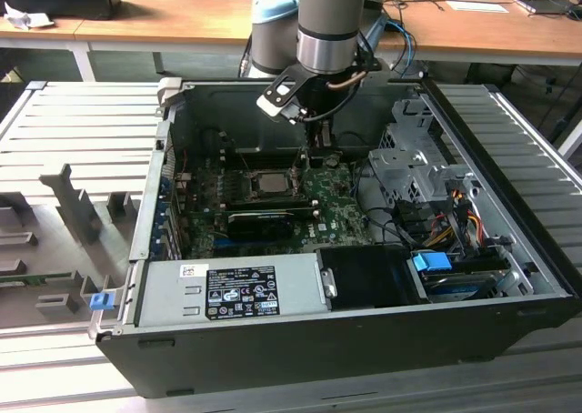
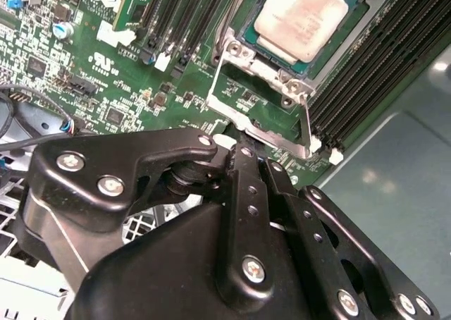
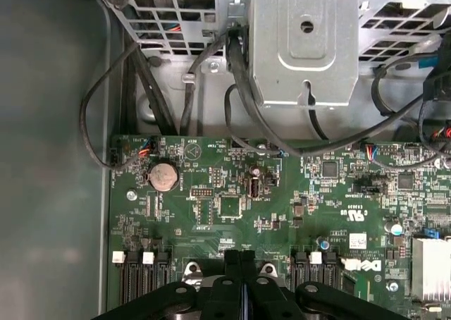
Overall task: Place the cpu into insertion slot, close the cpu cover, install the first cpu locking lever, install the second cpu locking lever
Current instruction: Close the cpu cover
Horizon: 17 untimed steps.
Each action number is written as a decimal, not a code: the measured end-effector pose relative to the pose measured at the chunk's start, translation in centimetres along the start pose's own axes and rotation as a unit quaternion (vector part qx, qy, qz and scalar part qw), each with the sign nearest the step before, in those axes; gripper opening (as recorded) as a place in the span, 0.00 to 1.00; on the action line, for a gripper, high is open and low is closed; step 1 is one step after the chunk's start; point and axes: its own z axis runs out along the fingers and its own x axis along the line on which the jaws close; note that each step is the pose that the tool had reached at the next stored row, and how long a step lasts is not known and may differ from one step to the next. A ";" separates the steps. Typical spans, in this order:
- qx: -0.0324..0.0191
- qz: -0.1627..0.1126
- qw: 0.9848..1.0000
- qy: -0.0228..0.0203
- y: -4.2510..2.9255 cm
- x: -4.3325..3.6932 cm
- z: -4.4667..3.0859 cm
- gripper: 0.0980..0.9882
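In the exterior view, the arm's black gripper [image 1: 306,161] is hanging inside the open black computer case [image 1: 273,358], just beside the small flat square silver-grey cpu [image 1: 269,184]. The case is lying on a ribbed grey metal table [image 1: 73,131], with wooden desks [image 1: 136,17] running behind. In the second wrist view, that cpu is sitting in the square dark insertion slot [image 2: 248,37], so I'm judging the first step done. The thin square silver-grey metal cpu cover [image 2: 278,142] is lying swung open, away from the chip, and the gripper's tips are meeting its free edge. Closing the cover is the step in hand, I'd say, and it's calling for a steady push swinging the frame down around the chip. In the first wrist view, the fingers [image 3: 231,271] are pressing together over the green motherboard [image 3: 232,193], clamping nothing I can make out, with a grey metal drive cage [image 3: 303,45] and black cables [image 3: 235,59] lying beyond.
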 end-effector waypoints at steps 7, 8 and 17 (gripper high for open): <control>0.000 0.000 1.000 0.000 -1.23 0.03 0.00 0.01; 0.000 0.000 1.000 0.000 -1.38 0.03 0.00 0.01; 0.000 0.000 1.000 0.000 -2.59 0.05 0.05 0.01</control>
